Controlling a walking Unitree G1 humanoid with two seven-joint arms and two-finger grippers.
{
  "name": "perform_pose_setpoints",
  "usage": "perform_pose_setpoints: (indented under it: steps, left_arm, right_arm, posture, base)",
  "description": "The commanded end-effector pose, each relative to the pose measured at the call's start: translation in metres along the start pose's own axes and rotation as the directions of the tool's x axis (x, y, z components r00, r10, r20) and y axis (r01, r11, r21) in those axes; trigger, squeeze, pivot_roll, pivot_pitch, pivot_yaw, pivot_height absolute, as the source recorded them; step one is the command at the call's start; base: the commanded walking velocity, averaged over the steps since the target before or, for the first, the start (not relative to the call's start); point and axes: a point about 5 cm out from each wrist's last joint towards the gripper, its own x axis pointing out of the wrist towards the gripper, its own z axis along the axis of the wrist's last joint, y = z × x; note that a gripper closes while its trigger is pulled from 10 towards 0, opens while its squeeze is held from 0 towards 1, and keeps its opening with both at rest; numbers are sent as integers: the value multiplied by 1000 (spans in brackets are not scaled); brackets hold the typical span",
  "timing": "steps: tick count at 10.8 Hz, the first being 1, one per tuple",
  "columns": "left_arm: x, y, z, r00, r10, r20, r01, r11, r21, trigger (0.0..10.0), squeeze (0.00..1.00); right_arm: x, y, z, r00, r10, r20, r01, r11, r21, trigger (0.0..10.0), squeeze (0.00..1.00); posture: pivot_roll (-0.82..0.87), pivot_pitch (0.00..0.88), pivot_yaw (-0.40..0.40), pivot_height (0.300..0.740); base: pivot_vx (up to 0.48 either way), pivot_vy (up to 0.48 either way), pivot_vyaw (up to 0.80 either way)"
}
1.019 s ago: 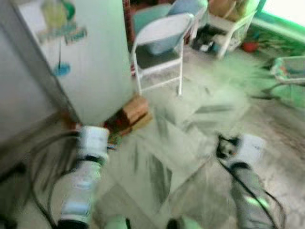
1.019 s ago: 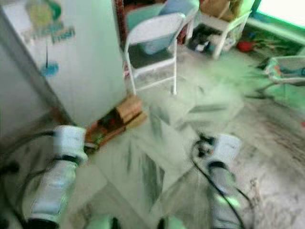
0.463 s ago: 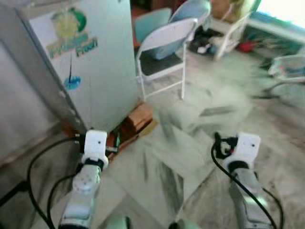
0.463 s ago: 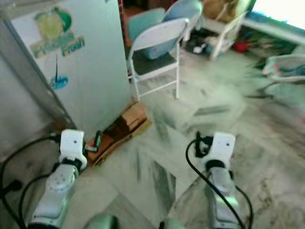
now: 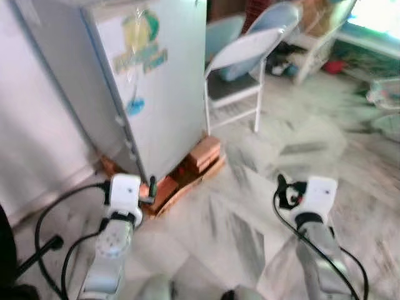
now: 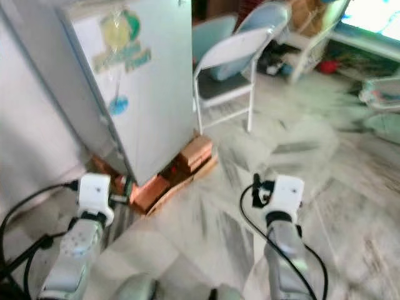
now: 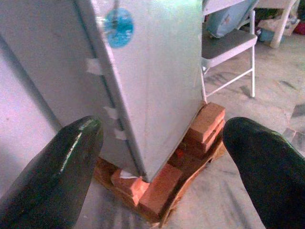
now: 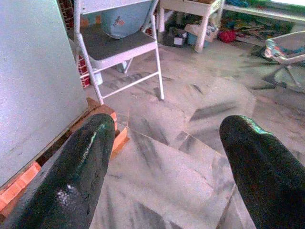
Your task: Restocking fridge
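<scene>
The fridge (image 7: 143, 71), raised on bricks (image 7: 200, 129), is framed between the spread, empty fingers of the left gripper (image 7: 162, 162); the right gripper (image 8: 167, 167) is likewise spread and empty; the door edge should be squared up to.

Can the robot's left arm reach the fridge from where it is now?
Probably yes. The left pincer is open, empty and aimed at the fridge's lower corner, with nothing between them. The fridge sits raised on bricks, and its door looks shut, so that corner offers nothing obvious to grab.
</scene>
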Motion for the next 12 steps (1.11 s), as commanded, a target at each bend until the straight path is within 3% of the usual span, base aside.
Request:
perform_pose_setpoints:
  steps: [1, 3, 5, 7, 12]
  left_arm:
    - [-1, 6, -1, 1000, 4, -2, -4, 1000, 26, 10000, 0]
    - [-2, 4, 2, 999, -28, 18, 27, 999, 46, 10000, 0]
    - [-3, 2, 1, 999, -43, 18, 42, 998, 44, 10000, 0]
    - [-3, 0, 1, 999, -44, 13, 44, 999, 26, 10000, 0]
    - [-4, 1, 0, 1000, -13, 15, 12, 1000, 22, 10000, 0]
  right_arm:
    - [0, 8, 5, 999, 29, 22, -29, 999, 20, 10000, 0]
    - [1, 5, 10, 998, 25, 57, -26, 999, 23, 10000, 0]
    - [1, 3, 11, 998, 19, 56, -22, 999, 40, 10000, 0]
    - [2, 3, 12, 998, 22, 58, -25, 999, 36, 10000, 0]
    - [1, 0, 11, 998, 9, 60, -9, 1000, 12, 10000, 0]
  posture:
    - [127, 89, -24, 740]
    - [125, 92, -26, 740]
    - [123, 94, -27, 740]
    - [124, 96, -29, 740]
    - [123, 99, -31, 740]
  base:
    - [0, 442, 0]
    - [165, 384, 0]
    - [431, 0, 0]
    - [439, 0, -688]
    - [281, 347, 0]
